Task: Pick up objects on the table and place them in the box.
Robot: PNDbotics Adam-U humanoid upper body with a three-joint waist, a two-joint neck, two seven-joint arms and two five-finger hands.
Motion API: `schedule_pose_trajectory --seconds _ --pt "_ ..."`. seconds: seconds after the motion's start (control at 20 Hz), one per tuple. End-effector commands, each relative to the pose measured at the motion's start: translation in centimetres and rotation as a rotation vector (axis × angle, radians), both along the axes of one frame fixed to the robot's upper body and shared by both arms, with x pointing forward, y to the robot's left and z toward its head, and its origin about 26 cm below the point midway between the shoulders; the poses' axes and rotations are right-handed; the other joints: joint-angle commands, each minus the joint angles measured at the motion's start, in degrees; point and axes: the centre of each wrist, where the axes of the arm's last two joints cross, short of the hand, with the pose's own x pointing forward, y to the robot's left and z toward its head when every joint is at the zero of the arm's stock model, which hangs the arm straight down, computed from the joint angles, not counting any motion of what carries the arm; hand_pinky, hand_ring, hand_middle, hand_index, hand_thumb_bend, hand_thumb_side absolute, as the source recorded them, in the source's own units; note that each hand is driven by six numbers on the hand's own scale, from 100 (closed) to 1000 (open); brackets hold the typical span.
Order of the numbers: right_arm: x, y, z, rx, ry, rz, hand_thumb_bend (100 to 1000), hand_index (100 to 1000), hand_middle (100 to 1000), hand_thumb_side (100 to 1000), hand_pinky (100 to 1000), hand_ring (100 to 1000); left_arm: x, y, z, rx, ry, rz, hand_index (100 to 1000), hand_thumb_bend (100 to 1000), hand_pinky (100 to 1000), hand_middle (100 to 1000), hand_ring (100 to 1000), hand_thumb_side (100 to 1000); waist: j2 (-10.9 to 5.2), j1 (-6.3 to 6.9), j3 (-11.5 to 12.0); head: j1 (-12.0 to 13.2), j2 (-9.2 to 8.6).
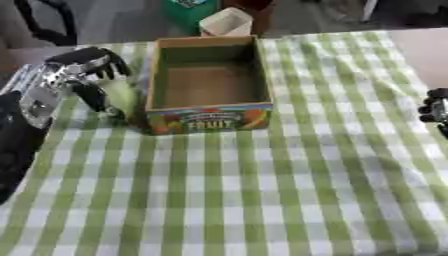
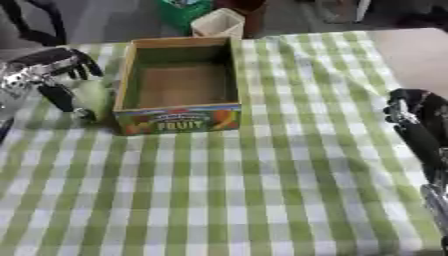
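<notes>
An open cardboard box (image 1: 208, 119) with a colourful "FRUIT" print on its front wall stands at the far middle of the table; its brown inside shows nothing in it. Just left of the box, my left hand (image 1: 77, 75) is curled round a pale green object (image 1: 120, 96), with the thumb below and the fingers above. The object hangs close to the box's left wall, outside it. My right hand (image 2: 409, 114) shows at the right edge of the table, well away from the box, holding nothing that I can see.
A green and white checked cloth (image 1: 262, 200) covers the table. Bare tabletop (image 1: 427, 50) shows at the far right. Beyond the far edge stand a white container (image 1: 226, 21) and a green item (image 1: 187, 8).
</notes>
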Motion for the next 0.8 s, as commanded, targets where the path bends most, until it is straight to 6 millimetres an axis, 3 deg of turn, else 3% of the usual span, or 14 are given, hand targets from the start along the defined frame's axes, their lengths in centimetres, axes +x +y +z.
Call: schedule_pose_trajectory --seconds 0.05,0.15,0.3,0.4,0.5,0.55,0.8 --pt "0.1 0.0 1.0 -0.007 -0.028 0.013 100 660 562 503 608 613 0.3 0.2 0.8 -0.010 -0.064 0.031 766 774 693 712 692 100 -0.66 -0.20 -0.17 0.32 -0.39" --pt "0.2 0.1 1.0 -0.006 -0.029 0.014 100 660 562 503 608 613 0.4 0.2 0.1 -0.015 -0.066 0.042 747 758 651 641 629 100 -0.60 -0.19 -0.29 0.35 -0.47" --pt "0.2 0.0 1.0 -0.005 -0.029 0.012 100 660 562 503 608 613 0.3 0.3 -0.5 -0.003 -0.064 0.046 667 636 556 533 526 100 -0.56 -0.19 -0.40 0.30 -0.48" --pt "0.1 0.0 1.0 -0.005 -0.029 0.010 100 660 562 503 608 613 0.3 0.5 -0.5 0.006 -0.075 0.050 513 509 447 378 383 100 -0.60 -0.16 -0.39 0.28 -0.43" --pt "0.1 0.0 1.0 -0.005 -0.029 0.010 100 660 562 503 608 613 0.3 0.7 -0.4 0.013 -0.092 0.058 444 480 402 303 313 100 -0.66 -0.13 -0.33 0.26 -0.45" --pt "0.1 0.0 0.9 -0.005 -0.029 0.010 100 660 562 503 608 613 0.2 0.7 -0.2 0.014 -0.107 0.062 362 460 354 210 230 100 -0.71 -0.12 -0.29 0.21 -0.44" --pt "0.1 -0.1 0.9 -0.007 -0.027 0.006 100 660 562 502 608 613 -0.2 0.5 2.5 -0.013 -0.194 0.052 316 460 334 156 186 100 -0.92 -0.10 -0.09 0.08 -0.44"
